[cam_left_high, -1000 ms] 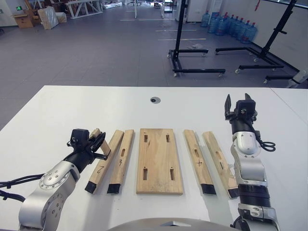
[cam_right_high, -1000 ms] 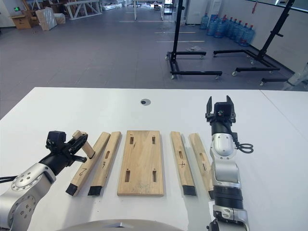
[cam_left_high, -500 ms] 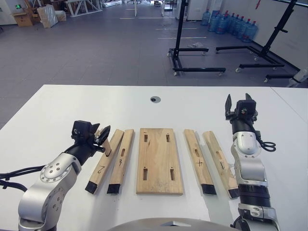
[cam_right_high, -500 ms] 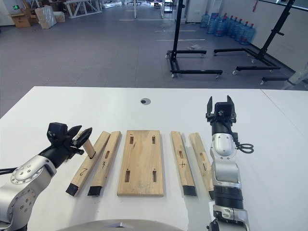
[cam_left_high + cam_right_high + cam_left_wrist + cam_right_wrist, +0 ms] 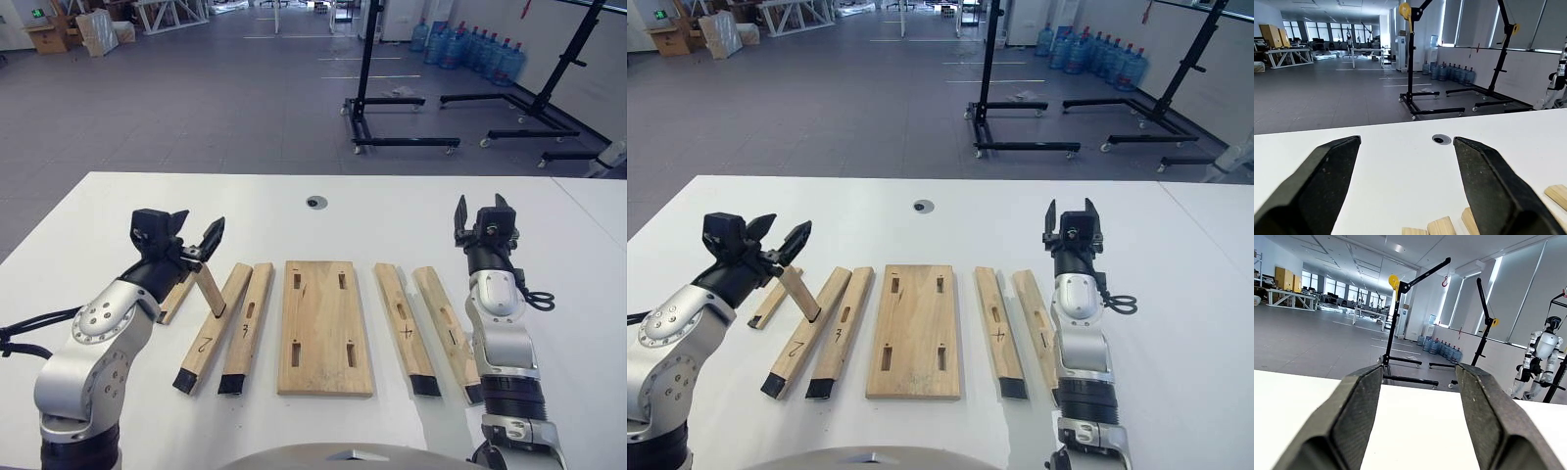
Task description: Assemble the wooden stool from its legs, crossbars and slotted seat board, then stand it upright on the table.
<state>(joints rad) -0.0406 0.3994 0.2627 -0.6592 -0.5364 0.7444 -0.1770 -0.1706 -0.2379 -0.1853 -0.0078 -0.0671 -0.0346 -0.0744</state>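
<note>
The slotted seat board lies flat mid-table. Two legs lie to its left and two more legs to its right. One short crossbar stands in the leftmost leg's slot, and another crossbar lies flat beside it. My left gripper hovers just above these crossbars, open and holding nothing; in its wrist view the wood ends sit below its fingers. My right gripper is held roughly level and open beyond the far ends of the right legs, fingers spread over bare table.
A round cable hole sits in the white table behind the board. A black cable loop lies beside my right arm. Black wheeled stands are on the floor beyond the table's far edge.
My left gripper has opened, let go of the short crossbar and lifted back to the left. The crossbar now stands in the leftmost leg's slot. The right arm has hardly moved.
</note>
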